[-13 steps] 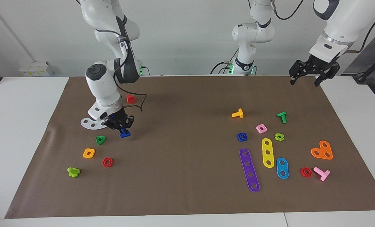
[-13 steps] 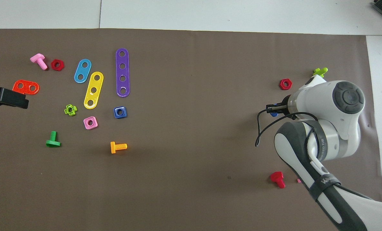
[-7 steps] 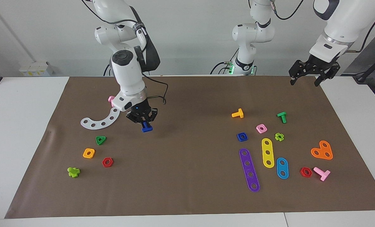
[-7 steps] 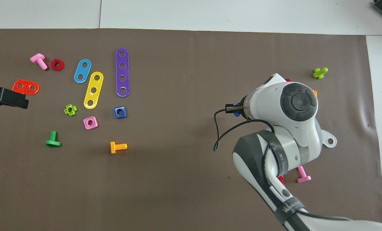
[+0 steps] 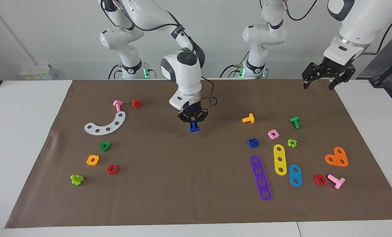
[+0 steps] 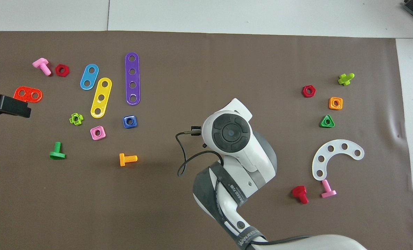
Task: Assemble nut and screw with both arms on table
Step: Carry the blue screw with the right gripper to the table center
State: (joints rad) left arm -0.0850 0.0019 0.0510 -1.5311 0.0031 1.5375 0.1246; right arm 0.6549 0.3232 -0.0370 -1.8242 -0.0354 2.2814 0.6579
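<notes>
Blue screw held head-down in closed right jaws over desk centre. Blue nut lies toward left arm's end. Left jaws wide open, empty, waiting above the side edge. Risk: thin grip on shaft; screw may be dropped.

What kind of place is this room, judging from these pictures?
Probably a robotics lab bench. Two white robot arms stand at a table covered with brown paper, and colourful toy nuts, screws and strips lie scattered on it.

Right claw grips the blue screw above mid-table; left claw hangs open
</notes>
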